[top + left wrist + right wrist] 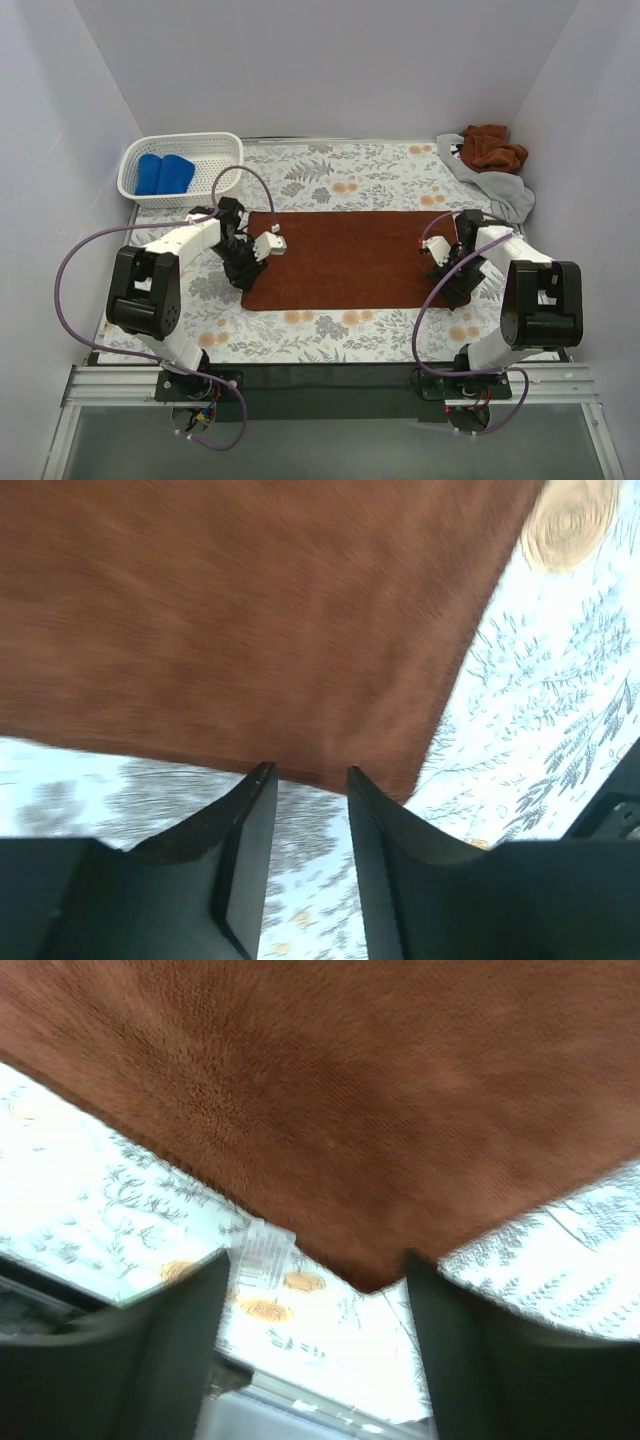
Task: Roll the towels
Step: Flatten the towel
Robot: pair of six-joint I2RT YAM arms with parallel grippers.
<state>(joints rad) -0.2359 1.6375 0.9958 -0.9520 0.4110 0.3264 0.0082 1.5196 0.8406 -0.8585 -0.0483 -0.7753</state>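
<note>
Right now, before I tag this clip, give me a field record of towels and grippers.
flat towel: rust-brown, spread mid-table
basket: white, far left, holds two blue rolls
far right corner: brown towel crumpled on grey towel
left gripper: open, by flat towel's near left corner
right gripper: open, by its near right corner

Floral table (340, 180): rust-brown towel (350, 258) flat mid, basket (215, 170) far-L corner, grey towel (497, 188) far-R.
</note>
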